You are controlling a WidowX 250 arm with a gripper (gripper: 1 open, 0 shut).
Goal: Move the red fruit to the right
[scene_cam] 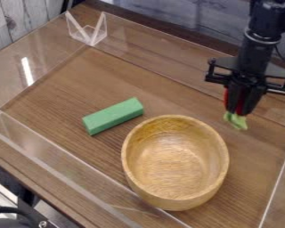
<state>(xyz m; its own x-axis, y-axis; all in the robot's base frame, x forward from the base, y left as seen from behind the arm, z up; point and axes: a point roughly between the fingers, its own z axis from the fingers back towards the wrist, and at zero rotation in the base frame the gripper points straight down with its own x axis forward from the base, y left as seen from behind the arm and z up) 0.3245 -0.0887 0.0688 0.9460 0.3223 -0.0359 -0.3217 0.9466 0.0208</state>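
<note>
I have the hand (pixel 240 105) pointing straight down over the right part of the surface (pixel 74 85), and I judge this to be the carry-and-set-down step: the red fruit (pixel 237 114) sits pinched between the fingers, its red body showing between them and its light-green leafy end poking out just below the tips. The fingers are pressed together on it, with no gap that I can make out beyond the fruit itself.

Relative to the hand, the fruit is directly under it and inside the grip, not beside it. I cannot tell whether the leafy end touches the wood or hangs just clear of it; the view from this angle does not settle that.

The wooden bowl (pixel 175 160) lies below and to the left of the hand, near but apart from it. The green block (pixel 113 116) lies well to the left of the hand, flat on the wood. The clear side wall (pixel 281 178) stands just to the right of the hand.

For the next move I would judge whether this spot is far enough right; if so, it calls for easing down until the fruit rests on the wood, spreading the fingers, and lifting straight up without nudging the fruit toward the bowl or the wall.
</note>
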